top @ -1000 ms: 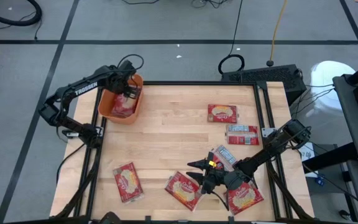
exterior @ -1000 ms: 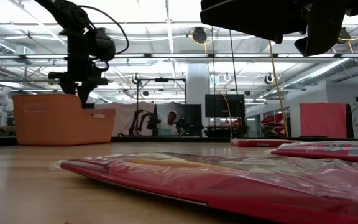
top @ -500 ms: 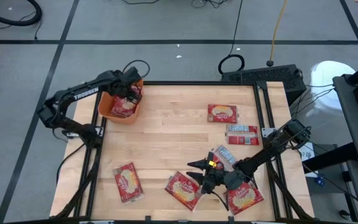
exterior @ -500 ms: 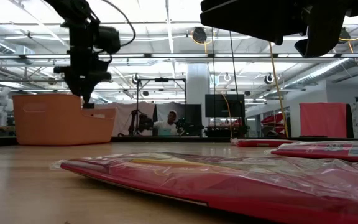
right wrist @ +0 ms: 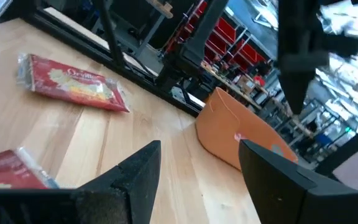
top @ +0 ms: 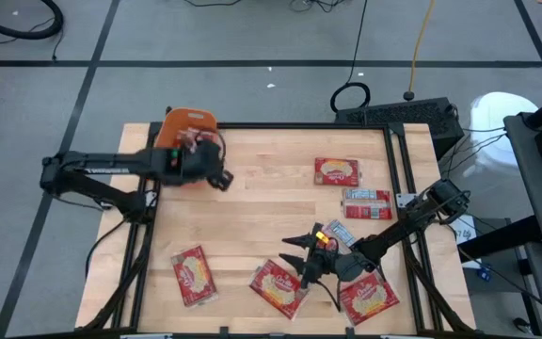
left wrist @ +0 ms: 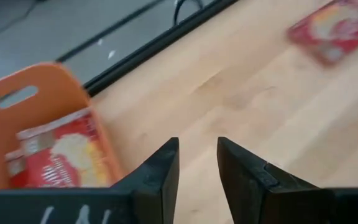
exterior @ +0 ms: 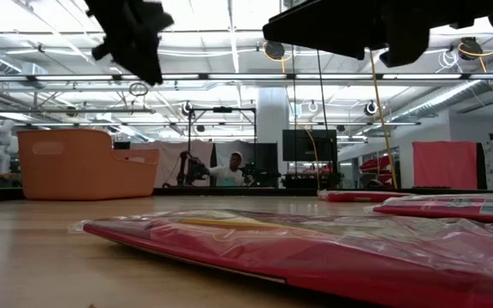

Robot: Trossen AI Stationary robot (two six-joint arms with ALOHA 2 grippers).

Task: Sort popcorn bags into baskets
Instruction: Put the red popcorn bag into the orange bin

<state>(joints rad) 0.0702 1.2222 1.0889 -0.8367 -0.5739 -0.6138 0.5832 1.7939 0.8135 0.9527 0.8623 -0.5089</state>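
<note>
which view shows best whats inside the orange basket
The left wrist view: it looks into the orange basket and shows a red popcorn bag lying inside. In the high view the left arm covers most of it. The low view shows only its outer wall, the right wrist view a distant side.

Overhead straight down, table-level view across, perhaps both wrist views sharing the orange basket (top: 188, 122)
</note>
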